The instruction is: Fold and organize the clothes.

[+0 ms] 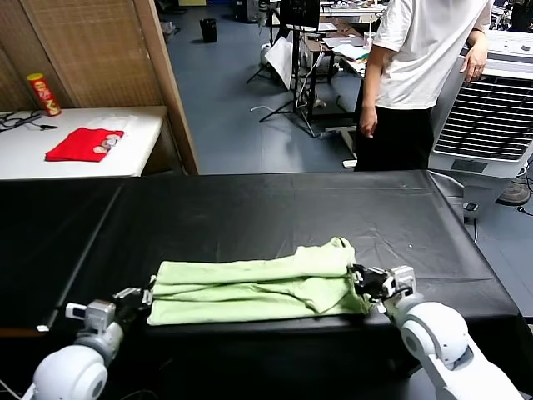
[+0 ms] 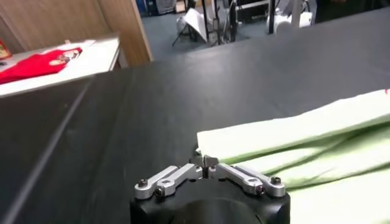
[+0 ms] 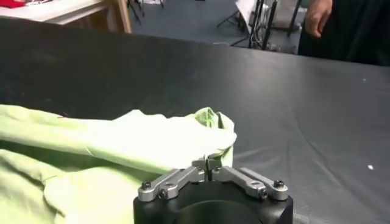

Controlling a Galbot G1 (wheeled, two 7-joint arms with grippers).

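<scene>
On the far left, a white side table (image 1: 141, 150) carries a small red cloth (image 1: 83, 143) and a red can (image 1: 42, 93); both are well apart from the work. The black table (image 1: 250, 217) holds the pale green T-shirt (image 1: 258, 287), which lies near its front edge as a long band folded lengthwise, layers stacked, one bunched end rising at the right. The left gripper (image 1: 143, 298) sits low at the shirt's left end, touching or just beside the cloth edge; its pincer is almost together. The right gripper (image 1: 364, 282) sits at the shirt's right end against the bunched fabric; its pincer state cannot be told, and no cloth is plainly seen clamped. Judgement: the lengthwise fold appears set down, with the crosswise fold not yet made. The next move calls for a clean hold on the shirt's back edge with both grippers, one at each end, keeping the layers aligned. A person in a white T-shirt (image 1: 420, 75) stands beyond the far right corner beside a white cooler unit (image 1: 487, 117), clear of the table. Nothing lies on the cloth-free table surface to obstruct; the crumpled right end is the chief risk to a neat fold.
</scene>
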